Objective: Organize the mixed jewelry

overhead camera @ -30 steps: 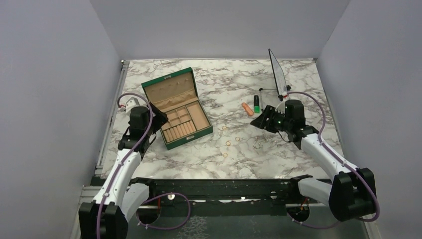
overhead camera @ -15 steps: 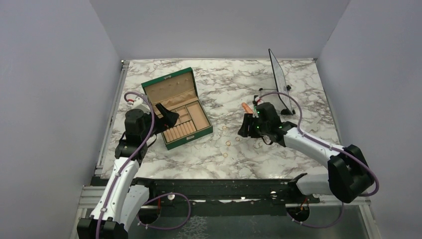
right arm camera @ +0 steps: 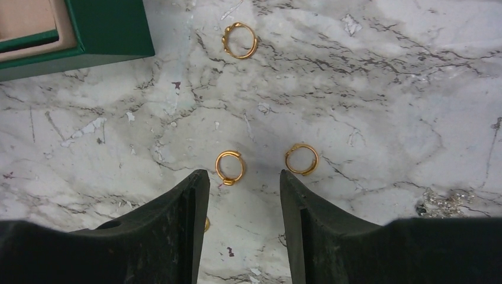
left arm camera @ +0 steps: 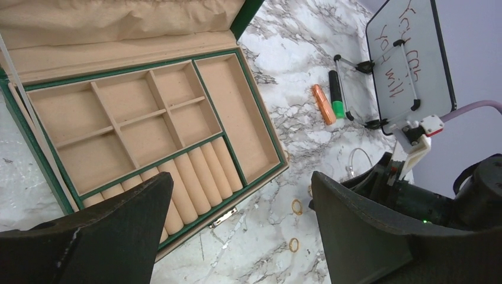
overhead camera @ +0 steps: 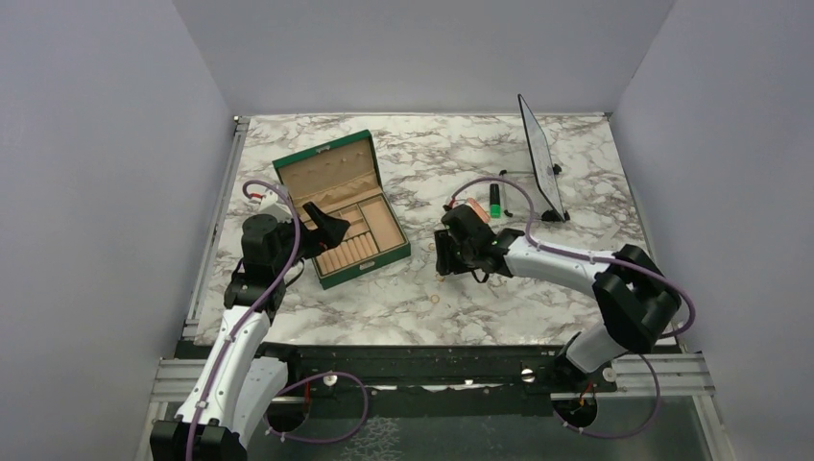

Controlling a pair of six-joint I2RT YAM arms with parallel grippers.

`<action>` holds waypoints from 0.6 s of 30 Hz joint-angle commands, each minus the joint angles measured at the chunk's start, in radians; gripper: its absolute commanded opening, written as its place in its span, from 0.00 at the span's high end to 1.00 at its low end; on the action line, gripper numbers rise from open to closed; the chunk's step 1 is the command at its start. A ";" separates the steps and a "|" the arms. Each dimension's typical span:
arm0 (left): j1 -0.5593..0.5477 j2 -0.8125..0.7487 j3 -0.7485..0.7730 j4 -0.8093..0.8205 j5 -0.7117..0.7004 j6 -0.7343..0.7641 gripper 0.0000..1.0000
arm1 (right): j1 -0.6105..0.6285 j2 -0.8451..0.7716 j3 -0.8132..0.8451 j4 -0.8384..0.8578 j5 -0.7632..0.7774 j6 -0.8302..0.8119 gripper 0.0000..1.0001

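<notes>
- Rings (right arm camera: 229, 167), where?
- On marble table (right arm camera: 385, 89) beside green box (right arm camera: 106, 29). Tiny, light, stiff, slippery.
- Hold?
- Pinch across the band. Right gripper (right arm camera: 244, 177) jaws apart, empty, over one; left gripper (left arm camera: 240, 183) spread wide, empty.

Table (overhead camera: 499, 298) – white marble pattern, grey veining
Box (overhead camera: 370, 266), upper left of overhead frame – green shell, tan lining
Rings (right arm camera: 229, 166) – gold
Marker (overhead camera: 495, 200) – green, black
Cylinder (left arm camera: 323, 104) – orange
Board (left arm camera: 408, 53), upper right of left wrist frame – white face, red writing, black frame
Cable (left arm camera: 473, 106) – purple
</notes>
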 commanded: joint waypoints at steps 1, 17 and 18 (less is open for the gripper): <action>0.003 -0.012 -0.006 0.039 0.014 -0.005 0.12 | 0.049 0.074 0.056 -0.078 0.113 0.065 0.47; 0.003 -0.002 -0.006 0.033 0.021 -0.020 0.12 | 0.078 0.168 0.093 -0.115 0.046 0.116 0.70; 0.003 0.002 -0.005 0.032 0.024 -0.019 0.12 | 0.079 0.170 0.095 -0.116 0.041 0.114 0.73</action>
